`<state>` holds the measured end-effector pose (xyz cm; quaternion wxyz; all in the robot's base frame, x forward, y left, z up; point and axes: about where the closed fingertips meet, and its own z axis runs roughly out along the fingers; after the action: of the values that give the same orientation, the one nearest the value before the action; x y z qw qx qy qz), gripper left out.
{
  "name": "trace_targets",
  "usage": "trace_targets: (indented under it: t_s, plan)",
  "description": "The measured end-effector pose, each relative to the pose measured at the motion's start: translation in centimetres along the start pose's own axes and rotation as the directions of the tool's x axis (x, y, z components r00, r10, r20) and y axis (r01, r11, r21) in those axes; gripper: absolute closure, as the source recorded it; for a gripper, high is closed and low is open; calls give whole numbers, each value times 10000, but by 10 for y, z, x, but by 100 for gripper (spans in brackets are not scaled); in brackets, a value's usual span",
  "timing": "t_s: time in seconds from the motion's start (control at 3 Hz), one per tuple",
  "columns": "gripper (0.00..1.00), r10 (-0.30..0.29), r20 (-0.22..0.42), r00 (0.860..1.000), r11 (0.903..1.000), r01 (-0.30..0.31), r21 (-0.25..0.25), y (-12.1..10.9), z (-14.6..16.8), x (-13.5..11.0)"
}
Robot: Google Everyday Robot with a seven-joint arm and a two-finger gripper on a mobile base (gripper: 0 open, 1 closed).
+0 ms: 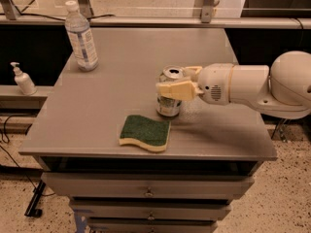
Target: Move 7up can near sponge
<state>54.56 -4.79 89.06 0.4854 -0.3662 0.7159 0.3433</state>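
Gripper (173, 80) is clasping the 7up can (168, 106), which seems to be standing upright on the table (121, 81) just beside the sponge (146, 132); by my judgement, it is needing a slow, level release to avoid tipping.

Dim, warm light; the gripper (172, 80) clasping the 7up can (168, 106) shadows the table (121, 57).

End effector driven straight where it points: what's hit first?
The 7up can, clamped in the end effector. Past it, just tabletop; the water bottle looks off that line, depth unclear.
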Motion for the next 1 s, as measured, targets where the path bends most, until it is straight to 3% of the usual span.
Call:
trace_targets:
  t_s: [0.33, 0.67, 1.0]
  plan:
    - [100, 0, 0, 10000, 10000, 0, -2, 0, -1, -2]
    - [84, 1, 0, 10000, 10000, -1, -4, 1, -1, -3]
    - [60, 1, 1, 10000, 10000, -1, -6, 1, -1, -3]
